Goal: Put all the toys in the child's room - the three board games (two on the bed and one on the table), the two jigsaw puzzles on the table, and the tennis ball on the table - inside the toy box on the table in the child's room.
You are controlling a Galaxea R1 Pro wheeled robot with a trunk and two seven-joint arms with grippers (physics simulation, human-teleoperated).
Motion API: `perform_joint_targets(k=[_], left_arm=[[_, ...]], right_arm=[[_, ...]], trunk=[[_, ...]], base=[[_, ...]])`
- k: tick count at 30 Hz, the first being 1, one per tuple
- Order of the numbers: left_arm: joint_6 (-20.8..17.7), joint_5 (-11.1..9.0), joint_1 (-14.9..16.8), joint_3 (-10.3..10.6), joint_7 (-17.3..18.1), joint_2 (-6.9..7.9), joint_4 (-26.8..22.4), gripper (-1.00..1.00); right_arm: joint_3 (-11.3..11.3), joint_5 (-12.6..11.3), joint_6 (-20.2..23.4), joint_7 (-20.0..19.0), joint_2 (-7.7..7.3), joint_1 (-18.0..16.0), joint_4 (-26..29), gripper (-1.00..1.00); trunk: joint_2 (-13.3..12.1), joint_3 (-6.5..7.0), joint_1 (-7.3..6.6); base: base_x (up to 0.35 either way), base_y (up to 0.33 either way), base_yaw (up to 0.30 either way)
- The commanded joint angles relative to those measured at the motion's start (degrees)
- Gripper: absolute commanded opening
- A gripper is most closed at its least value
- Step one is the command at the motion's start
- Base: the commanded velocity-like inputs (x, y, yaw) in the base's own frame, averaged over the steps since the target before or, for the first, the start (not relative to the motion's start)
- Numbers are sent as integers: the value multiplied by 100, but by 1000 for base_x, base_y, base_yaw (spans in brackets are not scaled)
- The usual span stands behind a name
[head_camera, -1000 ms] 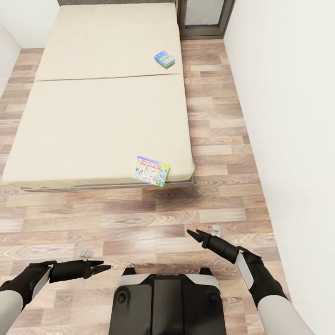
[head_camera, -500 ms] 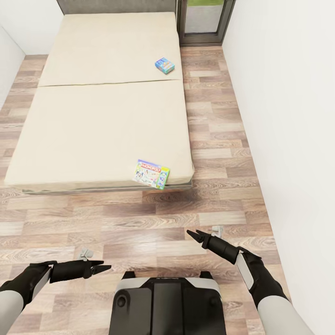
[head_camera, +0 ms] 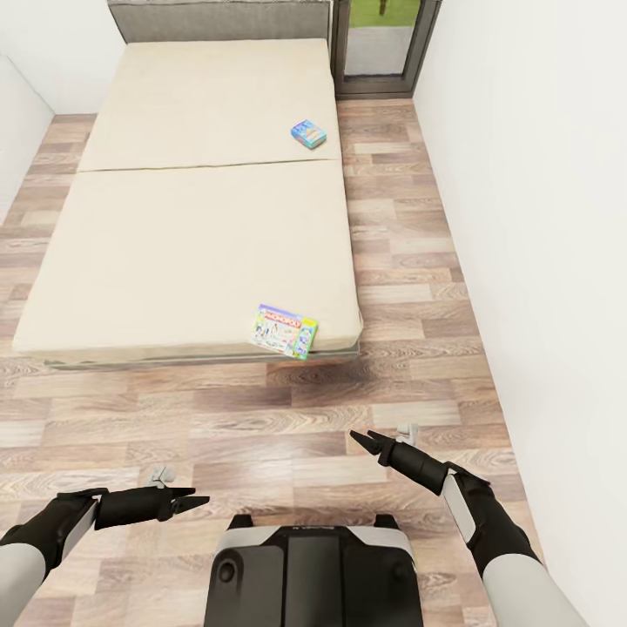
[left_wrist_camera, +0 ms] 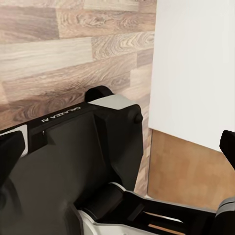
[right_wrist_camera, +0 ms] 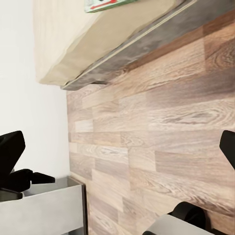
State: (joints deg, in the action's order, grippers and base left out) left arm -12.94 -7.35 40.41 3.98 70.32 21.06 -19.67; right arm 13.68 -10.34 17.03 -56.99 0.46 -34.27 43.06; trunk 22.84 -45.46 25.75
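Two board games lie on the beige bed [head_camera: 192,226]. A green-and-white printed one [head_camera: 284,330] rests at the mattress's near right corner, and its edge [right_wrist_camera: 103,5] appears in the right wrist view. A small blue one [head_camera: 308,134] lies farther back by the right edge. My left gripper [head_camera: 193,501] hangs open over the floor in front of the bed, its fingers [left_wrist_camera: 10,152] spread wide. My right gripper [head_camera: 366,440] is also open, fingers [right_wrist_camera: 10,149] apart, and points toward the bed's near corner. The toy box, jigsaw puzzles and tennis ball are out of view.
A strip of wood-plank floor [head_camera: 401,261] runs between the bed and the white wall [head_camera: 540,244] on the right. A glass door [head_camera: 379,48] stands beyond the bed's grey headboard [head_camera: 218,19]. My own dark base [head_camera: 313,570] sits low between the arms.
The whole picture has shifted downward, bringing the headboard into view, so the camera has moved. Both arms hold the same pose and both games lie where they were.
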Motion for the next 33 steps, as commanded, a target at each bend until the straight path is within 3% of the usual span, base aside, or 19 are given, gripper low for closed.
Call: perform_joint_targets(k=[1,33], left_arm=[[-60,-56,2,42,9,6,-2,100],[-60,-49,2,41,8,4,-2,100]], right_arm=[[20,-21,54,-22,3,-2,1,100],[12,-21,51,-22,8,6,1,100]], trunk=[[8,4,4],[8,307,4]], base=[[0,0,0],[0,0,0]])
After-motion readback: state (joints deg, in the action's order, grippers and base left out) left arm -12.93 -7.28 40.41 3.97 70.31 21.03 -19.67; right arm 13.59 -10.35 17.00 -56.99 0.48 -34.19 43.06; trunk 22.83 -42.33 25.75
